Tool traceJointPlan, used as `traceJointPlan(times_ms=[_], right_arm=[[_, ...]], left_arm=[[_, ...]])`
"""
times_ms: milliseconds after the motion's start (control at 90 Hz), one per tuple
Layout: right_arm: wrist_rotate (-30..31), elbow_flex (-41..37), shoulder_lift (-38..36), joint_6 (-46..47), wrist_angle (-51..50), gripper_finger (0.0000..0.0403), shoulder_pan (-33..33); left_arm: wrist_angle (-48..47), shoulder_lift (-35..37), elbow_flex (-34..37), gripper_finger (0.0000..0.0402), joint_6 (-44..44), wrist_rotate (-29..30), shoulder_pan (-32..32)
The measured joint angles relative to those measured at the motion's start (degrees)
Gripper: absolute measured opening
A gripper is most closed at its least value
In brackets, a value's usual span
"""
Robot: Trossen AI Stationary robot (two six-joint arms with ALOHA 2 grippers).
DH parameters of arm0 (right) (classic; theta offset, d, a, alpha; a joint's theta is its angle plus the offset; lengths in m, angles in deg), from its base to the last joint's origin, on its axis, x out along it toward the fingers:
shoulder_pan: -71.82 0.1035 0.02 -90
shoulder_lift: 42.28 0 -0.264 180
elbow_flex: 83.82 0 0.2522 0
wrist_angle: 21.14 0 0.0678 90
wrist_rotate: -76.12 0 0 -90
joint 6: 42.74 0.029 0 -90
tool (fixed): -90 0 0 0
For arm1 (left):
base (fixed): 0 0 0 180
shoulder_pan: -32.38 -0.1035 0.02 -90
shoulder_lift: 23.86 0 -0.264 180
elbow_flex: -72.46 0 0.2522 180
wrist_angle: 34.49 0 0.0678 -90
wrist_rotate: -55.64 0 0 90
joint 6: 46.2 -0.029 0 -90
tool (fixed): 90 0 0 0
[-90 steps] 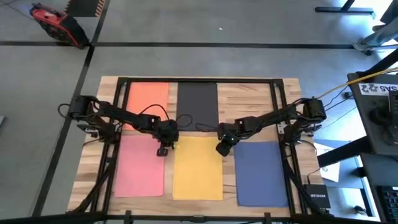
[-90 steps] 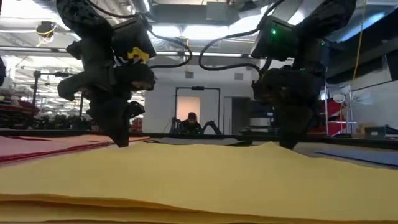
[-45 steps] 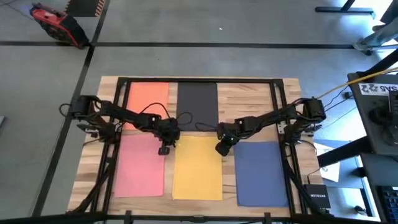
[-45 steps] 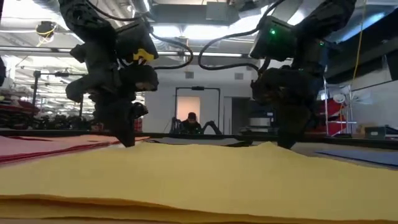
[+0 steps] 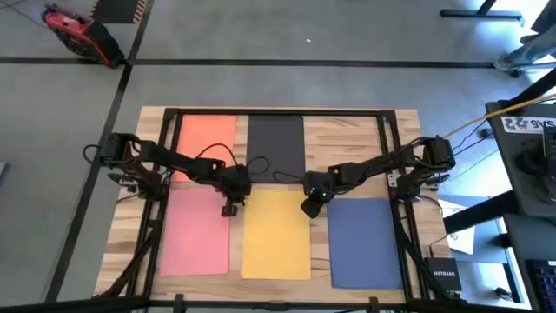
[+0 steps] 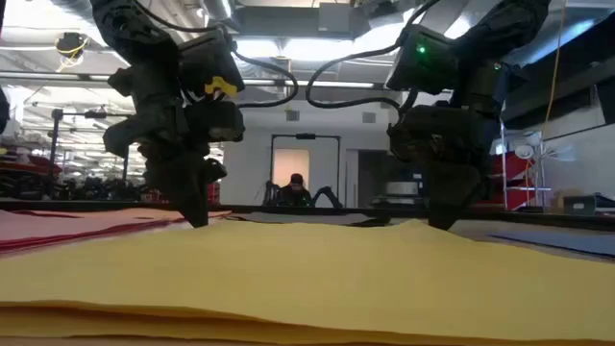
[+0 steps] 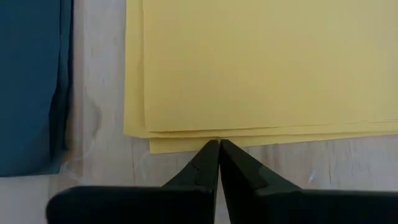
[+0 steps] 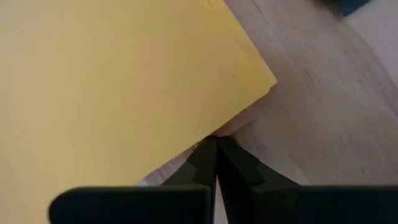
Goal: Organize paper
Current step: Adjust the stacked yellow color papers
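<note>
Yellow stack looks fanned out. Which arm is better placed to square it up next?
Probably neither alone. The left gripper is shut at the yellow paper's far left corner, where offset edges show; the right gripper is shut at its far right corner. The left has a slight edge.

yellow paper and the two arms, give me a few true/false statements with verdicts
1. Both grippers sit at the far edge of the yellow paper, the left gripper at one corner and the right gripper at the other. True.
2. The left gripper's jaws are wide open. False: the left wrist view shows them shut, tips together at the stack's edge.
3. The yellow paper lies between the pink paper and the blue paper. True.
4. The yellow paper is a single sheet. False: several stacked edges show.
5. The black paper lies nearest the camera in the low view. False: the yellow stack does.
</note>
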Motion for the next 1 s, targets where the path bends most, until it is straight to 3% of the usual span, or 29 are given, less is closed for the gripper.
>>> traceJointPlan(times_ms=[222, 389, 633, 1000], right_arm=[[-0.7, 0.0, 0.0, -0.1, -0.3, 0.0000, 0.0], [-0.9, 0.0, 0.0, -0.4, -0.3, 0.0000, 0.0], [-1.2, 0.0, 0.0, -1.0, -0.3, 0.0000, 0.0], [-1.5, 0.0, 0.0, -1.1, -0.3, 0.0000, 0.0]], left_arm=[[-3.3, 6.2, 0.3, 0.0000, 1.3, 4.1, -0.9], [2.6, 9.7, 0.2, 0.0000, 2.0, 4.4, -4.0], [5.6, 4.1, 0.2, 0.0000, -1.1, 3.6, -7.4], [8.2, 0.7, 0.2, 0.0000, -0.9, 2.7, -5.3]])
